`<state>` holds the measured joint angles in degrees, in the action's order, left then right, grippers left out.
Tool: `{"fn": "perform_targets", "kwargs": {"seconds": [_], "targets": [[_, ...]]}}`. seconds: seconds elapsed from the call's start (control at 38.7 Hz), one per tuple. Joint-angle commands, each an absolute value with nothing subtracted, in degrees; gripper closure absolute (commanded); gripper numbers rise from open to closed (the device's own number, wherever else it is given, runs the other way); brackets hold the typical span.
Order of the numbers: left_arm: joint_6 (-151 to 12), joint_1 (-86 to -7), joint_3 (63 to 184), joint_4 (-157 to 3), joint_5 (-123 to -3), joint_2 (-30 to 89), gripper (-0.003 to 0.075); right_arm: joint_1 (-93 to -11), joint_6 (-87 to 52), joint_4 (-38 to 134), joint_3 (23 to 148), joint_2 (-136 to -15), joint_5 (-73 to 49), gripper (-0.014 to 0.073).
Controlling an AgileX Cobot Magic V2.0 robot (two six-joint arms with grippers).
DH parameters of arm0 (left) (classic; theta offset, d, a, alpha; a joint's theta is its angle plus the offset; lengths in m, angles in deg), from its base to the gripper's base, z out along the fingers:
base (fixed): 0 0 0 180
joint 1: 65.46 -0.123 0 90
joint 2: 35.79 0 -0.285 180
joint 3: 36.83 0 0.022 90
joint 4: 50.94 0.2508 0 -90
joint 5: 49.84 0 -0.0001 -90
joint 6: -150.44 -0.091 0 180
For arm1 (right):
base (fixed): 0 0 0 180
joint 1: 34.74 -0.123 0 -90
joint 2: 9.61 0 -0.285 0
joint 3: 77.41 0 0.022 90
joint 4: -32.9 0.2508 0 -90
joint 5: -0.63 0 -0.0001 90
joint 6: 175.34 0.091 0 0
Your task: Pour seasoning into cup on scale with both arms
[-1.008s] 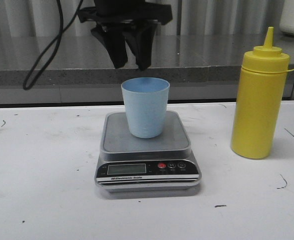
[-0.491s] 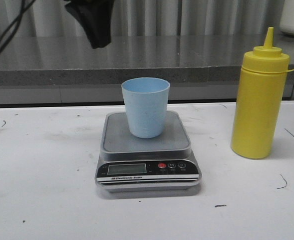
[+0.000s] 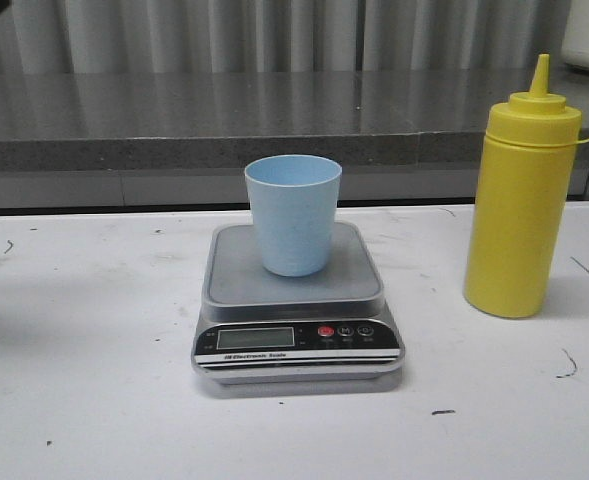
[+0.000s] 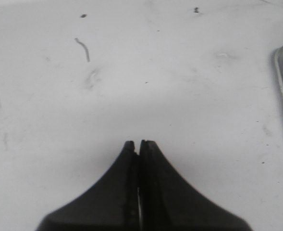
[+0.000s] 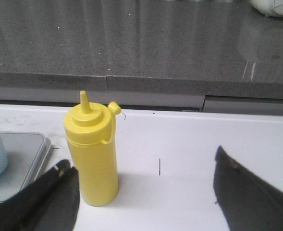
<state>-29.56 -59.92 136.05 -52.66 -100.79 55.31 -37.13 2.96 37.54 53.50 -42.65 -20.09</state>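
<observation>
Cup [image 3: 293,214] is seen upright on the scale [image 3: 296,300]; bottle [image 3: 521,190] stands untouched, well right of the scale. Left gripper [image 4: 140,143] is clenched empty; right gripper [image 5: 143,173] is spread, seemingly facing the bottle. Grasping is called for next.

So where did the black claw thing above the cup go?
The black left gripper swung away from above the light blue plastic cup, up and to the left, almost out of the front view. It took hold of nothing. The cup, the silver-grey scale and the tall yellow squeeze bottle stayed put.
</observation>
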Motion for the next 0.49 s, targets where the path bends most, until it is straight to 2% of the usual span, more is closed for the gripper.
{"fn": "perform_targets", "kwargs": {"seconds": [0.0,0.23,0.47], "targets": [[-28.94,-62.25,129.68,-54.35,-91.81,46.82,0.074,-36.78,3.01,37.76,55.64,-43.29,-15.72,0.0],[-28.94,-62.7,113.02,-54.52,-78.28,29.62,0.074,-36.78,3.01,37.47,55.64,-43.29,-15.09,0.0],[-28.94,-62.7,100.94,-54.52,-70.69,10.17,0.074,-36.78,3.01,37.47,55.64,-43.29,-15.09,0.0]]}}
